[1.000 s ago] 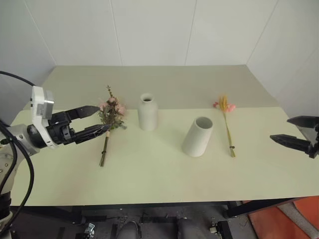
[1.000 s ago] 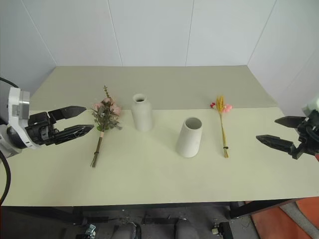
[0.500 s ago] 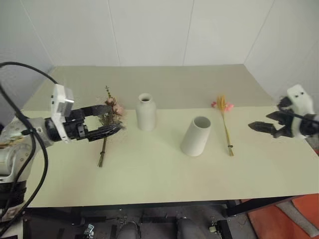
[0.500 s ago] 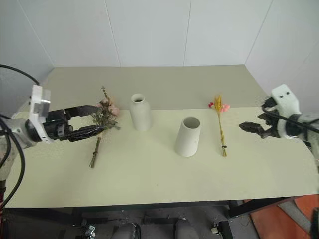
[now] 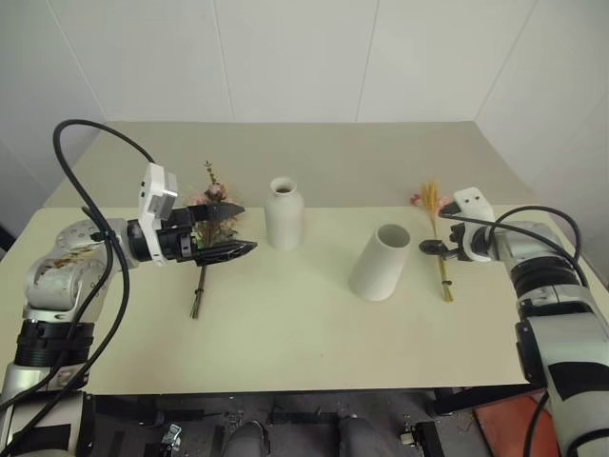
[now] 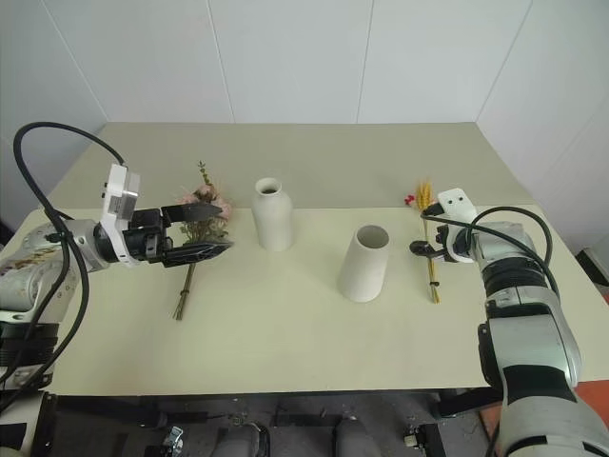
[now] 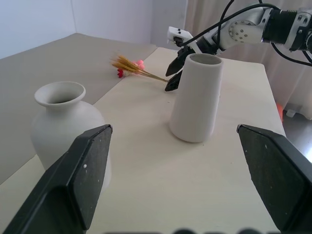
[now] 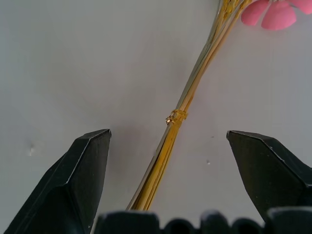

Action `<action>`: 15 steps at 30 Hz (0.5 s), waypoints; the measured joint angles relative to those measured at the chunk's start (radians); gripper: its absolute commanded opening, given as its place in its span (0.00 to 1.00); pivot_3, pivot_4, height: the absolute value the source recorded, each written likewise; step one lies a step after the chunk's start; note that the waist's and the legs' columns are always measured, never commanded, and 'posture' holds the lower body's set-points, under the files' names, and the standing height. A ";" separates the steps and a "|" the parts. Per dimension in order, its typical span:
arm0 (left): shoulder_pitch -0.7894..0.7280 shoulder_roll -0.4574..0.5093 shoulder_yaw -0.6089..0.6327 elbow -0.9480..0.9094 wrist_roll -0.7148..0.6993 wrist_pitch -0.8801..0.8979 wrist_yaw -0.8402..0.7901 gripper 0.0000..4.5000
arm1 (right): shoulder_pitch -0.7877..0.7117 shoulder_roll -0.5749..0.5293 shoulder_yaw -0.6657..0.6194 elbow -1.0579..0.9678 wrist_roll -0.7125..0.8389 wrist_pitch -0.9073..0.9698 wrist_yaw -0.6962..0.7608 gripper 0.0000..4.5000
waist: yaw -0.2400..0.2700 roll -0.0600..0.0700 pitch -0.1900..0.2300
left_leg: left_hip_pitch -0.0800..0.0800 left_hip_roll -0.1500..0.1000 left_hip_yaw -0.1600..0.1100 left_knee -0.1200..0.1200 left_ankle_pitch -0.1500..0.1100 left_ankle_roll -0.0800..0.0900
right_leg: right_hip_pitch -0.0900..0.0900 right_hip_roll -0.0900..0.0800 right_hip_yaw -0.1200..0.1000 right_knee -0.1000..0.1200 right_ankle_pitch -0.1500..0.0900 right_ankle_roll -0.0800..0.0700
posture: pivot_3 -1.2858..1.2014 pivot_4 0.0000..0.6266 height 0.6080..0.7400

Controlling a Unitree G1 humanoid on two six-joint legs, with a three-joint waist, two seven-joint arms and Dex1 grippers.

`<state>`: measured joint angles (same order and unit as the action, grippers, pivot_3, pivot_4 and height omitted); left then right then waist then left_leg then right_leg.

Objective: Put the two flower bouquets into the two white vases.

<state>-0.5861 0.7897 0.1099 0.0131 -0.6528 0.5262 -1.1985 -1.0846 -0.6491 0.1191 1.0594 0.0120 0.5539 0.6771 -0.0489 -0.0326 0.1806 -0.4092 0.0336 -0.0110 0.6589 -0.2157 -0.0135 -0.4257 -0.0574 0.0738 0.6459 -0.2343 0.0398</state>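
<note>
The bushy pink rose bouquet [image 5: 211, 198] lies on the table, stems [image 5: 198, 290] toward the front edge. My left gripper [image 5: 234, 230] hovers open well above its flowers, pointing at the bottle-shaped white vase [image 5: 284, 215]. The wider cylinder vase [image 5: 381, 263] stands right of it; both appear in the left wrist view as bottle vase [image 7: 68, 126] and cylinder vase [image 7: 197, 97]. The slim yellow-orange bouquet [image 5: 437, 233] lies right of the cylinder. My right gripper [image 8: 168, 141] is open low over it, straddling the tied stalks [image 8: 178, 117] without touching.
The pale green table [image 5: 304, 324] has bare surface in front of the vases and behind them up to the white wall. The cylinder vase stands close to the left of the slim bouquet and my right gripper [image 7: 174, 68].
My right arm swung in from the table's right edge and dropped over the slim bouquet's stalks. My left gripper shifted right, over the rose bouquet. Bouquets and vases stayed put.
</note>
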 measured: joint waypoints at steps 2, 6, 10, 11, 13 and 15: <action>0.008 0.000 0.001 -0.004 0.000 0.000 0.000 1.00 | -0.027 0.018 0.000 0.040 -0.011 -0.006 0.001 0.62 | -0.004 0.000 0.000 | 0.001 0.000 0.000 0.000 0.000 0.000 | 0.000 0.000 0.000 0.000 0.000 0.000 | 0.52 0.24 1.00; 0.031 -0.002 0.002 -0.016 0.000 0.000 0.001 1.00 | -0.064 0.036 -0.001 0.094 -0.032 -0.018 -0.001 0.30 | -0.015 0.000 0.000 | 0.001 0.000 0.000 0.000 0.000 0.000 | 0.001 0.000 0.000 0.001 0.000 0.000 | 0.52 0.24 1.00; 0.036 -0.005 0.002 -0.022 0.000 0.000 0.006 1.00 | -0.085 0.051 0.000 0.132 -0.054 -0.024 0.002 0.01 | -0.020 0.000 0.000 | 0.001 0.000 -0.001 0.000 0.000 0.000 | 0.001 0.000 0.000 0.001 0.000 0.000 | 0.52 0.24 1.00; 0.036 -0.005 0.002 -0.023 0.000 0.000 0.007 1.00 | -0.090 0.055 -0.001 0.139 -0.061 -0.027 -0.003 0.01 | -0.021 0.000 0.000 | 0.001 0.000 -0.001 0.000 0.000 0.000 | 0.001 0.000 0.000 0.001 0.000 0.000 | 0.52 0.24 1.00; 0.037 -0.007 0.002 -0.024 0.000 0.000 0.008 1.00 | -0.096 0.056 -0.005 0.151 -0.069 -0.030 -0.017 0.01 | -0.021 0.000 0.000 | 0.001 0.000 -0.001 0.000 0.000 0.000 | 0.001 0.000 0.000 0.001 0.000 0.000 | 0.52 0.24 1.00; 0.037 -0.007 0.002 -0.027 0.000 0.000 0.009 1.00 | -0.095 0.057 -0.017 0.157 -0.070 -0.050 -0.061 0.01 | -0.021 0.000 0.000 | 0.001 0.000 -0.001 0.000 0.000 0.000 | 0.001 0.000 0.000 0.001 0.000 0.000 | 0.52 0.24 1.00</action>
<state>-0.5493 0.7827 0.1121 -0.0137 -0.6526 0.5265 -1.1899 -1.1792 -0.5924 0.1018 1.2165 -0.0580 0.5042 0.6165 -0.0695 -0.0325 0.1806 -0.4080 0.0334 -0.0119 0.6588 -0.2157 -0.0135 -0.4247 -0.0575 0.0737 0.6467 -0.2342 0.0398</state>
